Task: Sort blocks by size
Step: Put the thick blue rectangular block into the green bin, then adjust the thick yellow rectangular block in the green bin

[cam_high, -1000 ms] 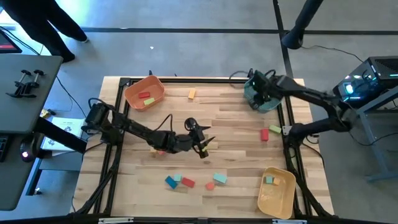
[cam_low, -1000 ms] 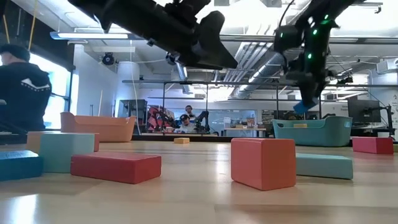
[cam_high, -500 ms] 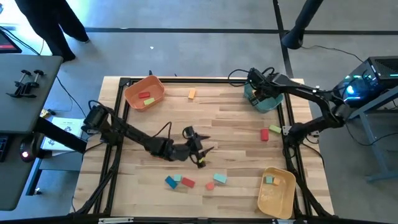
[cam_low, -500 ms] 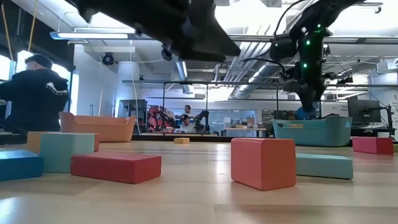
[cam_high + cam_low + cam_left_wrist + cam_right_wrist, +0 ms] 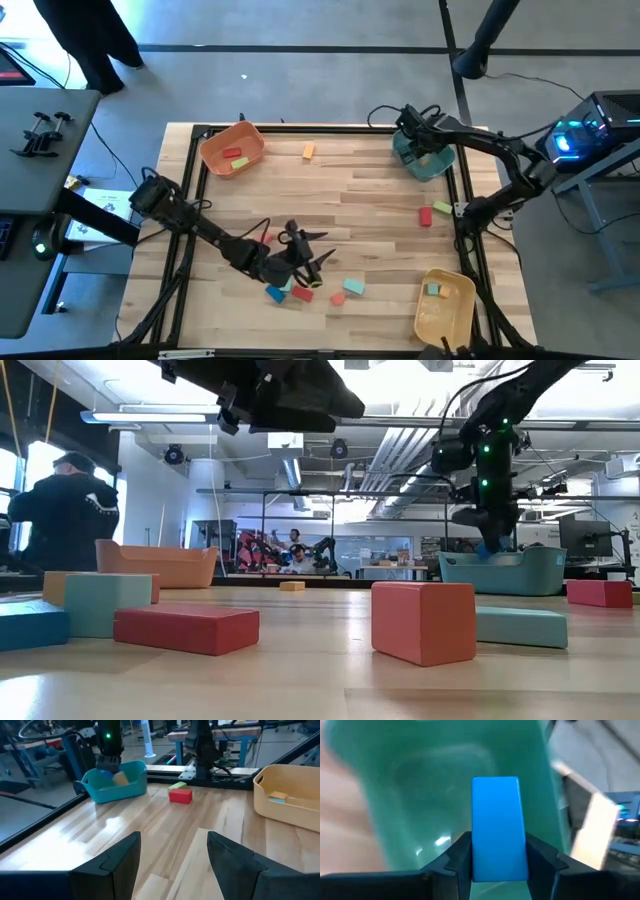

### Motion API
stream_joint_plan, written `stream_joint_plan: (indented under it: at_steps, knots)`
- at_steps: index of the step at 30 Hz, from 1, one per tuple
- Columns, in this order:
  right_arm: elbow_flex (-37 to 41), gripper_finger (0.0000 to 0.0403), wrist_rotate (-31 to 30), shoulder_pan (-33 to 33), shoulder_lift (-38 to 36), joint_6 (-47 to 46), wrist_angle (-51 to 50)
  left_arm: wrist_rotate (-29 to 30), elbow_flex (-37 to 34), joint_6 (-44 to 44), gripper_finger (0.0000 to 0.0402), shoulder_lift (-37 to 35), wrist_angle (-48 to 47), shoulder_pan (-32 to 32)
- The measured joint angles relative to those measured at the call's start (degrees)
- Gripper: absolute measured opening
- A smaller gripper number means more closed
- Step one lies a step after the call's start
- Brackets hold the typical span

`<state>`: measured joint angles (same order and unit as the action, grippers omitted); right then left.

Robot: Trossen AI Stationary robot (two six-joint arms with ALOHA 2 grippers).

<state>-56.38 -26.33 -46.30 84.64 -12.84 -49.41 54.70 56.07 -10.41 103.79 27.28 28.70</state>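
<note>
My right gripper (image 5: 421, 138) is over the teal bin (image 5: 432, 166) at the table's far right and is shut on a blue block (image 5: 497, 827); it also shows in the low view (image 5: 489, 544). My left gripper (image 5: 316, 263) is open and empty, above a cluster of blocks lying flat near the table's near edge: a blue one (image 5: 273, 293), a teal one (image 5: 286, 285), a red one (image 5: 302, 294), a salmon one (image 5: 338, 299) and another teal one (image 5: 353, 287). An orange block (image 5: 308, 151) lies at the far edge. My right gripper pinches the blue block by its two long sides (image 5: 478, 851) between its two fingers (image 5: 457, 858). The fingers point down into the teal bin. The block sticks out past the fingertips along them, its lower end at the bin's rim (image 5: 497, 556). Whether it touches the bin's floor I cannot tell.
An orange bin (image 5: 247, 158) at the far left holds a red and a green block. A yellow bin (image 5: 447, 318) at the near right holds a teal and an orange block. A red block (image 5: 426, 216) and a green block (image 5: 441, 208) lie by the right edge. A person (image 5: 62, 510) stands beyond the table.
My left gripper has gone toward the table's near edge, staying open, and now stands over the cluster of blocks. My right gripper has gone down toward the teal bin with the blue block still in its fingers.
</note>
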Motion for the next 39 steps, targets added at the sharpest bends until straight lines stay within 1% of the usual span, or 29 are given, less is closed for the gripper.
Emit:
stream_joint_plan:
  at_steps: [1,5,7,9,12,14,16,19,23,26,29,31,34,36,39]
  knots:
    - [0.0,0.0128,-0.3,0.0,-0.8,0.1,0.1,0.0,0.0,-0.2,0.0215,0.0,0.0,0.2]
    - [-0.1,0.0128,3.8,1.6,-3.7,-0.2,-5.5,0.0,0.0,-2.3,0.0215,0.0,0.0,1.2]
    - [-0.1,0.0128,3.8,2.2,-4.8,-0.5,-7.7,0.1,0.0,-3.6,0.0215,0.0,0.0,2.0]
    - [-0.1,0.0128,3.3,2.0,-4.9,-0.6,-7.7,0.9,0.0,-4.9,0.0215,0.0,0.0,2.9]
    - [0.5,0.0128,5.2,0.6,-4.3,-0.2,-5.8,2.2,0.0,-7.0,0.0215,0.0,0.0,4.4]
    - [1.1,0.0129,7.2,-0.5,-3.3,-0.2,-2.7,3.5,0.0,-8.2,0.0215,0.0,0.4,5.6]
    - [1.6,0.0137,8.0,-1.1,-2.1,-0.1,-0.2,4.7,0.0,-8.8,0.0215,0.0,1.4,6.8]
    - [1.8,0.0163,8.0,-1.7,-0.2,1.7,2.8,6.4,0.0,-8.5,0.0215,0.0,2.9,8.3]
    - [1.9,0.0195,7.6,-2.6,1.1,5.3,6.2,10.2,0.0,-8.1,0.0215,0.0,2.7,9.5]
    - [1.9,0.0204,5.2,-3.2,1.0,6.9,7.9,10.6,0.0,-8.0,0.0215,0.0,2.0,9.4]
    - [1.9,0.0206,4.2,-3.1,0.2,7.8,7.8,10.6,0.0,-8.7,0.0215,0.0,-0.5,8.6]
    - [1.9,0.0206,4.3,-2.2,-0.4,8.8,7.7,9.8,0.0,-10.5,0.0215,0.0,-3.6,7.6]
    - [1.9,0.0207,4.3,-0.8,-1.0,8.7,5.8,4.6,0.0,-13.3,0.0211,0.0,-10.3,5.1]
    - [1.7,0.0207,4.4,0.2,-1.2,6.3,1.4,1.9,-0.9,-15.3,0.0205,0.0,-13.3,2.3]
    - [1.1,0.0207,5.5,0.5,-1.1,1.8,-6.7,-1.3,-3.7,-15.4,0.0196,0.1,-12.6,-2.2]
